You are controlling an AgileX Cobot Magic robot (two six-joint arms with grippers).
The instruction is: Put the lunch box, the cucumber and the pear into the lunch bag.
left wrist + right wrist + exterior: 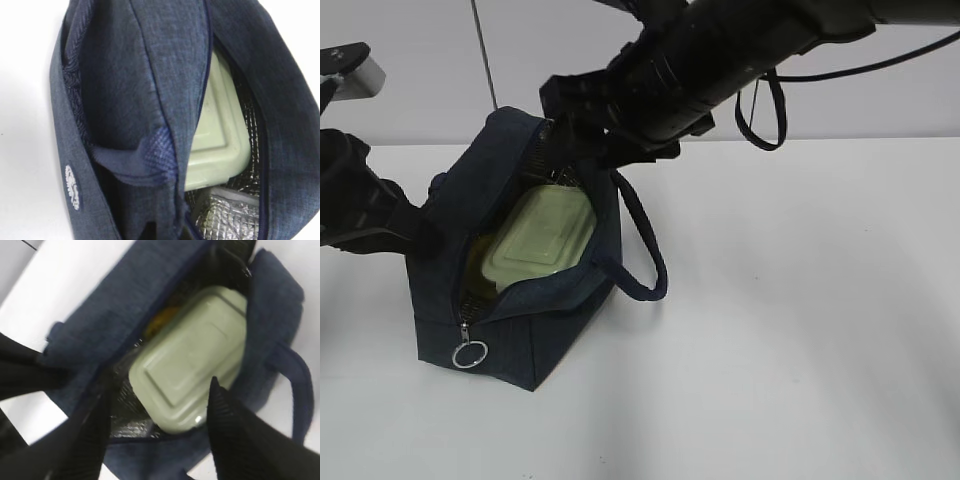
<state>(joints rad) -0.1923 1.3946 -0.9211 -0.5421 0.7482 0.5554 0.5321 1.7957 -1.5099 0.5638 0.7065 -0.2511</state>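
The navy lunch bag [505,340] stands open on the white table. The lunch box [540,240] with its sage-green lid lies inside it; it also shows in the left wrist view [220,125] and the right wrist view [195,355]. A yellow-orange patch, apparently the pear [162,317], shows in the bag beside the lunch box. The cucumber is hidden. My right gripper [160,385] hangs open and empty over the bag's mouth, at its far end in the exterior view [585,140]. My left gripper [415,228] is at the bag's left wall, its fingers buried in the fabric [150,155].
The bag's loop handle [645,250] hangs out to the right. The silver ring pull [470,354] dangles at the near corner. The silver quilted lining [230,215] shows inside. The white table [800,320] stretches right of the bag.
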